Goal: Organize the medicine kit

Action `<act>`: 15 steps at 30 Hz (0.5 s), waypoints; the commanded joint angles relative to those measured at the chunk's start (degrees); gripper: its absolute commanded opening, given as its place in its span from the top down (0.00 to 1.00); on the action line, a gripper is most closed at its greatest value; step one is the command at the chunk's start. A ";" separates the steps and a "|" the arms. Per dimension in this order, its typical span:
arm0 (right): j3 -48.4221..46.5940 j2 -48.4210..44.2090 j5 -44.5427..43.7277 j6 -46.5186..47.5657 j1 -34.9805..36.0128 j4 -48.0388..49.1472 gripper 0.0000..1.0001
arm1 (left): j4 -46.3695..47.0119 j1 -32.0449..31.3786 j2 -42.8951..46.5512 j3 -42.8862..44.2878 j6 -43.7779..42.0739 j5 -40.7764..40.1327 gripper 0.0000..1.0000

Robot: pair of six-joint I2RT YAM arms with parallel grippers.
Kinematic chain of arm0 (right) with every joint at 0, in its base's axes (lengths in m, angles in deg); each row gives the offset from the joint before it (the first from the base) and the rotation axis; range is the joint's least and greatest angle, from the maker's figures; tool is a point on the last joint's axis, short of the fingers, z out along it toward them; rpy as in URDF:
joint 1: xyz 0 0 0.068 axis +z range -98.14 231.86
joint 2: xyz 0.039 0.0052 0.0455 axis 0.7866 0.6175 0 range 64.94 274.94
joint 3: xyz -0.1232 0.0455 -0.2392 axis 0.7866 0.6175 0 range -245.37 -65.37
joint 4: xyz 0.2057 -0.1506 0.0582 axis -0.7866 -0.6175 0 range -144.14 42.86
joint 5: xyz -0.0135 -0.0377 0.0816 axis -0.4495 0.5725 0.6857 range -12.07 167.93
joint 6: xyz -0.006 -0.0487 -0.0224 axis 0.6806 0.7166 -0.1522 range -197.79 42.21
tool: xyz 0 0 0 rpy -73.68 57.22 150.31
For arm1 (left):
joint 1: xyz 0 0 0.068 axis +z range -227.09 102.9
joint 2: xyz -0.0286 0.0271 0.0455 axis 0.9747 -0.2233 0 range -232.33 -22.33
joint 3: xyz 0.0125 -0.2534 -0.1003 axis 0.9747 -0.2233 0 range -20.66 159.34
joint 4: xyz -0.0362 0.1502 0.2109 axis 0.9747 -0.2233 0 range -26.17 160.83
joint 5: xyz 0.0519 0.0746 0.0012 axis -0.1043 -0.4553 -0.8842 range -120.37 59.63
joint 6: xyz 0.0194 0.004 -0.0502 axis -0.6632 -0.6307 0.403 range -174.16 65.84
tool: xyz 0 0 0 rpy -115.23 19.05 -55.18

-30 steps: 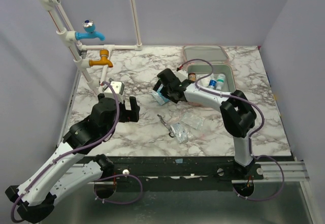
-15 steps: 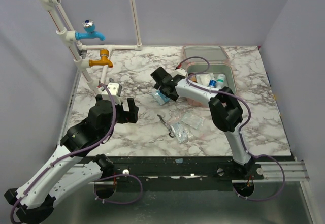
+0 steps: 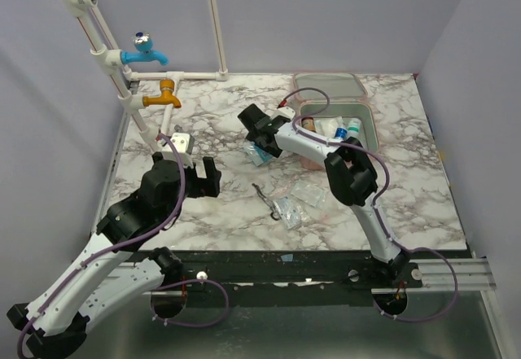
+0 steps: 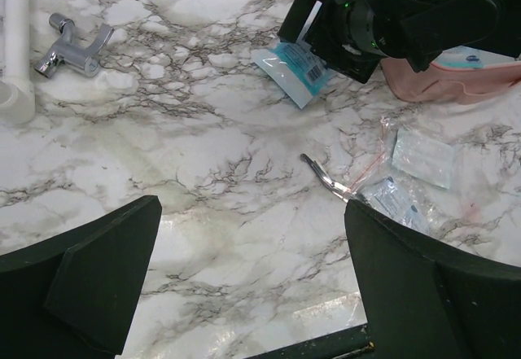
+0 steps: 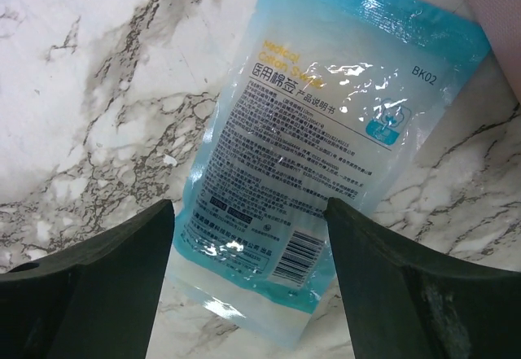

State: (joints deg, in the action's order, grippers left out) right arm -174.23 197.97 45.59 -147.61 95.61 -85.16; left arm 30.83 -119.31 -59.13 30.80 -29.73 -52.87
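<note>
Here, the left fingers [image 4: 98, 282] hang wide open above bare bench [image 3: 212, 119] at the left, holding nothing. Right of them, the right fingers [image 5: 89, 286] are spread apart over a flat blue packet [image 5: 326, 131], one tip either side of its near end, not gripping it. The pink kit [image 3: 328, 85] lies open at the back right, just beside the packet.

The step in hand looks to be picking up the packet. It is thin and glossy, so the tips should go right down to the bench and pinch across the narrow width, then lift it clear over the kit's wall.

Counted: two taps on the pipe, one loose tap [image 4: 73, 50] on the bench, one blue packet, one metal tool [image 4: 326, 181], two clear sachets [image 4: 422, 157], one kit. The bottles [image 3: 352, 129] inside it seem to number three, though the arm hides part.
</note>
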 commanded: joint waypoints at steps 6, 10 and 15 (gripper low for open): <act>-1.54 4.04 -1.57 4.18 -0.64 -1.99 0.35 | 0.28 1.58 -0.34 -0.57 -0.88 0.95 0.02; -0.27 4.17 -0.77 6.41 -0.64 -0.74 0.47 | 0.11 1.89 -0.71 -0.56 -0.96 1.23 0.01; 1.97 3.99 0.92 8.58 -0.64 1.49 0.84 | 0.19 2.31 -0.90 -0.83 -1.04 1.14 0.01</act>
State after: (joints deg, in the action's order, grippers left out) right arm -174.86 199.28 45.40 -141.21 95.28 -84.22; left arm 30.85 -117.65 -59.91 30.58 -29.80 -52.59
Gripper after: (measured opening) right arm 0.285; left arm 0.985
